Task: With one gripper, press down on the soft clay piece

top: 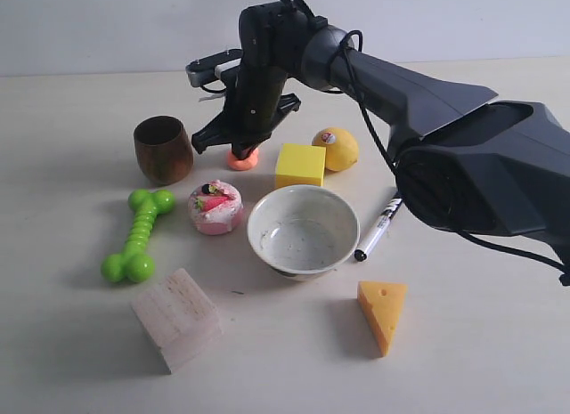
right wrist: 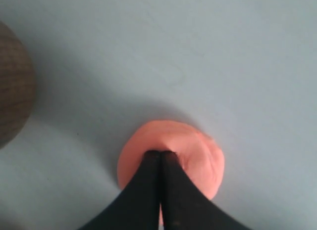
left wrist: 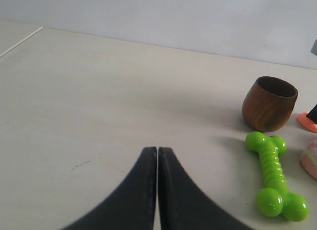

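The soft clay piece (top: 243,159) is a salmon-orange lump on the table between the wooden cup and the yellow cube. My right gripper (top: 239,150) points straight down onto it. In the right wrist view the right gripper (right wrist: 160,153) is shut, its two tips together and sunk into the top of the clay (right wrist: 198,156), which bulges around them. Only the clay's edge (left wrist: 306,120) shows in the left wrist view. My left gripper (left wrist: 157,150) is shut with nothing in it, above bare table well left of the cup; it is outside the exterior view.
Round the clay stand a brown wooden cup (top: 163,150), a yellow cube (top: 300,165) and a lemon (top: 336,148). Nearer the front are a pink-white cake toy (top: 216,207), a green bone toy (top: 138,235), a white bowl (top: 303,231), a marker (top: 378,225), a cheese wedge (top: 383,313) and a wooden block (top: 176,318).
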